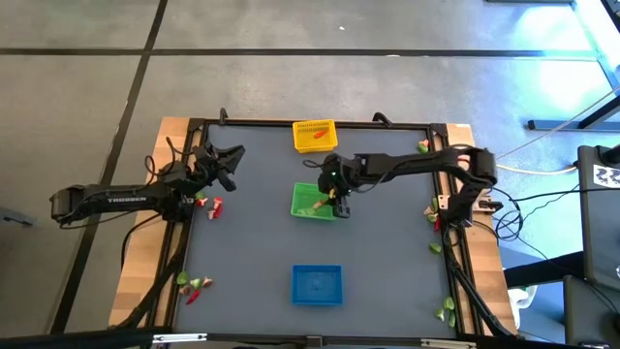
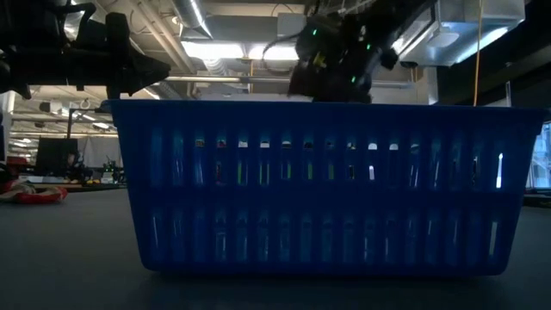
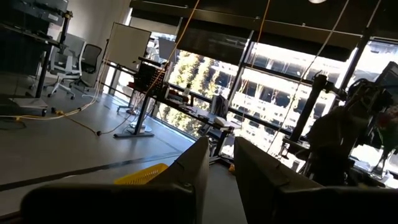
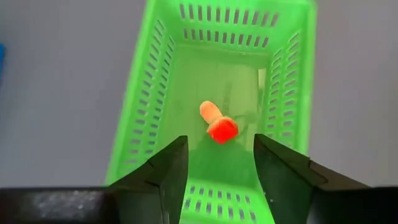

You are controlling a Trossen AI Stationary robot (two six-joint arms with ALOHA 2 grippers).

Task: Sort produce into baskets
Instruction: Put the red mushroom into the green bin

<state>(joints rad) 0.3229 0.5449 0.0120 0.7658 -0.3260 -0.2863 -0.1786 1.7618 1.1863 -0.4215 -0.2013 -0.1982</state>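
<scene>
Looking across the dark tabletop (image 1: 252, 252) from its near edge, the blue basket (image 1: 317, 284) sits closest, centred and filling the low view. To its left, by the near-left corner, lie a few red and green produce pieces (image 1: 194, 287); more green pieces (image 1: 447, 310) lie by the near-right corner.

Farther in, at the middle, stands the green basket (image 1: 312, 202). The right hand (image 1: 341, 207) hangs over that basket's right edge, its arm reaching in from the right side. Its fingers (image 4: 166, 168) are spread apart, released, gripping nothing. Between them, down inside the basket, shows an orange-red piece (image 4: 216, 122); whether it rests on the basket floor cannot be told.

At the same depth on the left, the left hand (image 1: 231, 155) is raised near the tabletop's left edge, pointing right, across the tabletop. Its fingers (image 3: 194, 165) stand close together with a narrow gap, and nothing shows between them. Red pieces (image 1: 211, 205) lie just beside that arm. More pieces (image 1: 432, 213) lie along the right edge.

Farthest, at the far edge, sits the yellow basket (image 1: 314, 135), with an orange-red piece in it.
</scene>
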